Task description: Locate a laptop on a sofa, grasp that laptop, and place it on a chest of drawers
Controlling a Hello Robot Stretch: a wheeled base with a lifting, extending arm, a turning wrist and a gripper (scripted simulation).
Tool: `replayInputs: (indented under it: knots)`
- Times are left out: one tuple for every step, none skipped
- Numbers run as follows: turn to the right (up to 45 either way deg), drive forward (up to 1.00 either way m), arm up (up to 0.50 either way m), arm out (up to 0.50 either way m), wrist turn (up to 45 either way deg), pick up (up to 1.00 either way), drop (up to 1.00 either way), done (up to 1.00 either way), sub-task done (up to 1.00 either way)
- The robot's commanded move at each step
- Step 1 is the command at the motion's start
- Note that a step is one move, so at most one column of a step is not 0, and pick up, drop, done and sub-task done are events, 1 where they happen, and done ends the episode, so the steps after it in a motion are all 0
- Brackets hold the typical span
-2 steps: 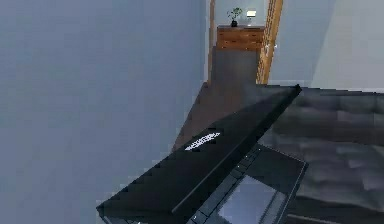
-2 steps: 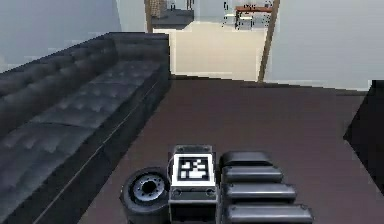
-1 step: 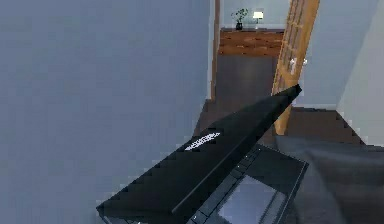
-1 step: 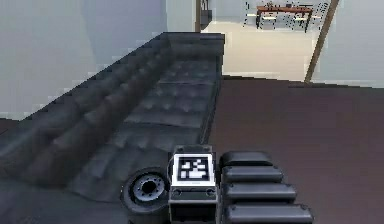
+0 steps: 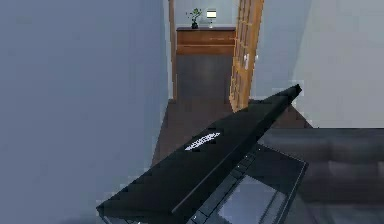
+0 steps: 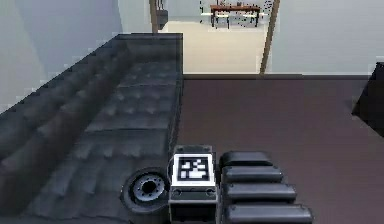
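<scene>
Laptop (image 5: 215, 150) tilted above the sofa (image 6: 90, 110) — seemingly found and lifted.
Chest of drawers (image 5: 207, 40) beyond the sofa awaits; gripper (image 6: 148, 190) hold, finger state — cannot tell.

We are showing an arm (image 6: 255, 185) of black, rounded, stacked segments at the arm side view's bottom edge. A white square marker (image 6: 193, 168) with black marks is sitting on its end, beside the gripper (image 6: 148, 188), a round, dark, ringed body.

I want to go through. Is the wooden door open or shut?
Open. The wooden door is swung aside, and a wooden cabinet shows beyond the doorway.
</scene>
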Motion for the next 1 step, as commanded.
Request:
replayInputs:
  knots:
    - [0.0,1.0,0.0,0.0,0.0,0.0,0.0,0.0,0.0]
